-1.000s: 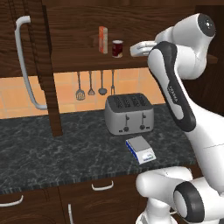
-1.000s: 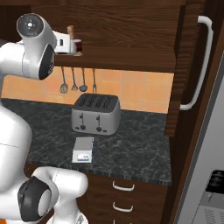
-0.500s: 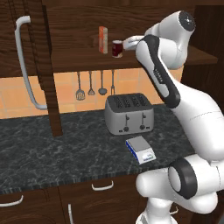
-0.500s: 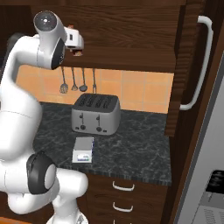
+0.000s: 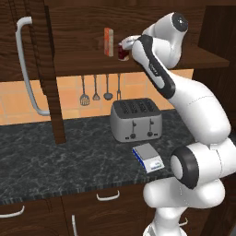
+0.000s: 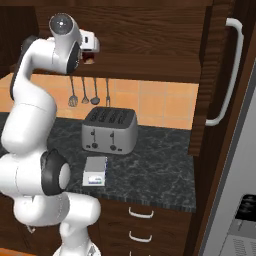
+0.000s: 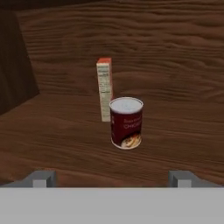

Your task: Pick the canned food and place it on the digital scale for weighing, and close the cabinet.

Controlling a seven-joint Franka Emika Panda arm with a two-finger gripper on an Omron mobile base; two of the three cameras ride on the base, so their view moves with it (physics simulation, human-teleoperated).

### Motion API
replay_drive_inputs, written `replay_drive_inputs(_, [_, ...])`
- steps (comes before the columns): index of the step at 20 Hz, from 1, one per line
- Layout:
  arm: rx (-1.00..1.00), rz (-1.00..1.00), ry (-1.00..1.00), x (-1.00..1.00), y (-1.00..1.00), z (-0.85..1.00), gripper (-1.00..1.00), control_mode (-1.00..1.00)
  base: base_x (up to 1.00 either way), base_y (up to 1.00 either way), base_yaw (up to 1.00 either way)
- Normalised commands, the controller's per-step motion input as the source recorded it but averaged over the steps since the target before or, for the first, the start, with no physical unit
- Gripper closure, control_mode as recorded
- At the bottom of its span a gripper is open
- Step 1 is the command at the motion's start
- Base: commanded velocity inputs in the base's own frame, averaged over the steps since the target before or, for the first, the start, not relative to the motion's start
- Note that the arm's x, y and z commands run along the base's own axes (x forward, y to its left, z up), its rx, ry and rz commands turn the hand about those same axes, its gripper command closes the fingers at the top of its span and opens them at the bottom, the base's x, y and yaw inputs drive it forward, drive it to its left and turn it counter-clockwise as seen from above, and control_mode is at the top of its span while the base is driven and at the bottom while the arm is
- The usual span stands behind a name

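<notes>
The cabinet stood open at the left, its door swung out so the shelf could be reached; the tall orange-red box stood just behind the canned food, upright on the shelf; the gripper faced the can with jaws spread wide, holding nothing, having come nearer than before; the digital scale waited on the counter.
</notes>
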Motion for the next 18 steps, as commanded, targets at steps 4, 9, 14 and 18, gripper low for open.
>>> replay_drive_inputs(4, [0.0, 0.0, 0.0, 0.61, 0.04, 0.0, -1.0, -1.0, 0.0, 0.0, 0.0])
replay_drive_inputs(9, [0.0, 0.0, 0.0, 0.56, 0.0, -0.15, -1.0, -1.0, 0.0, 0.0, 0.0])
replay_drive_inputs(14, [0.0, 0.0, 0.0, 0.57, 0.0, -0.15, -1.0, -1.0, 0.0, 0.0, 0.0])
replay_drive_inputs(18, [0.0, 0.0, -0.01, 0.42, 0.1, 0.0, -1.0, -1.0, 0.0, 0.0, 0.0])
